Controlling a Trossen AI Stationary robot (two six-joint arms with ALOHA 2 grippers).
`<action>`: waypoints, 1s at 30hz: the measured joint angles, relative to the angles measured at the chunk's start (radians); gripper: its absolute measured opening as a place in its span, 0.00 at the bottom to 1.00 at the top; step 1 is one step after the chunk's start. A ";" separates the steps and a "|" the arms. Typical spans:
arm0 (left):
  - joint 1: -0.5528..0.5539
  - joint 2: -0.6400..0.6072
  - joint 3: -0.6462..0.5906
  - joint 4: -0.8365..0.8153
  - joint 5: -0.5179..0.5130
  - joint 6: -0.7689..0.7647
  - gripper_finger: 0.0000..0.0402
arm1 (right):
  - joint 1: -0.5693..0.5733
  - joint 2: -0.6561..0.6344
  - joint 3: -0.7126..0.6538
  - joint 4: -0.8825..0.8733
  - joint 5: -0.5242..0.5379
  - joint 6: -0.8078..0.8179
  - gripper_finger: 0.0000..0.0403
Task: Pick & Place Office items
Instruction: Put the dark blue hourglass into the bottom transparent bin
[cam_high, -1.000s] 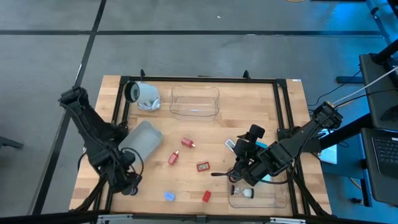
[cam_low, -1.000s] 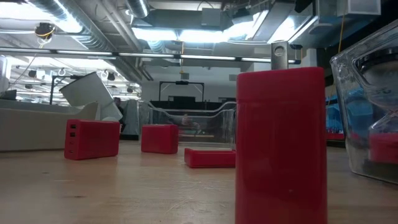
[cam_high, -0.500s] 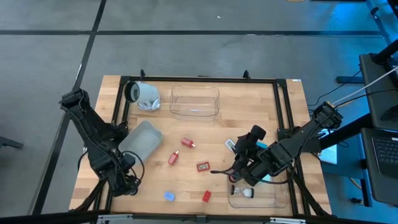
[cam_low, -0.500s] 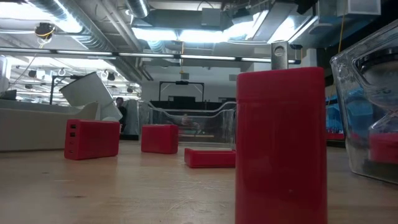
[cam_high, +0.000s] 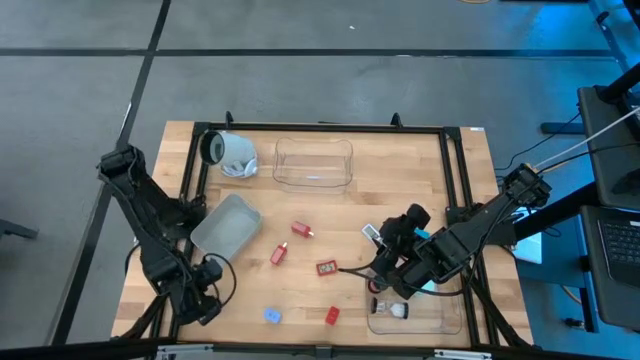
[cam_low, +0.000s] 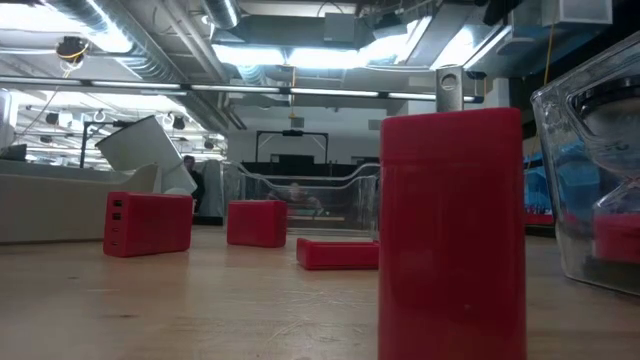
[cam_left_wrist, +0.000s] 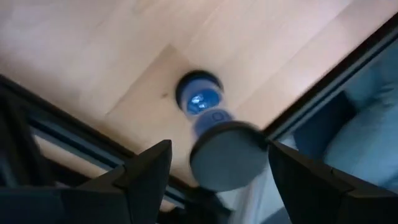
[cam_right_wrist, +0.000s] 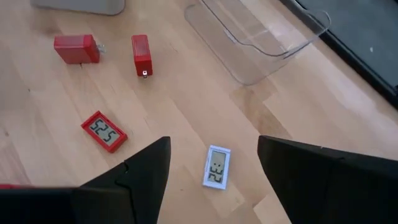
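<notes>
Pale wood makes up the counter (cam_high: 420, 170), where red blocks (cam_high: 279, 254), a small red display piece (cam_high: 327, 267) and a blue piece (cam_high: 272, 316) lie scattered mid-counter between two clear trays (cam_high: 313, 163). At the near left corner the left gripper (cam_high: 205, 300) holds its jaws open above a blue sand timer with dark round ends. The right gripper (cam_high: 385, 268) hangs by the near right tray, jaws apart and gripping nothing, over a white display piece (cam_right_wrist: 216, 167).
</notes>
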 joint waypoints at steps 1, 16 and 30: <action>-0.013 0.010 0.004 0.003 0.004 0.026 0.66 | 0.001 0.000 0.000 0.000 0.000 0.012 0.61; -0.079 0.113 -0.001 -0.023 0.012 0.277 0.66 | 0.001 0.000 0.000 0.038 0.000 0.155 0.61; -0.088 0.115 -0.001 -0.124 -0.056 -0.152 0.66 | 0.002 0.000 0.000 0.173 0.000 0.156 0.61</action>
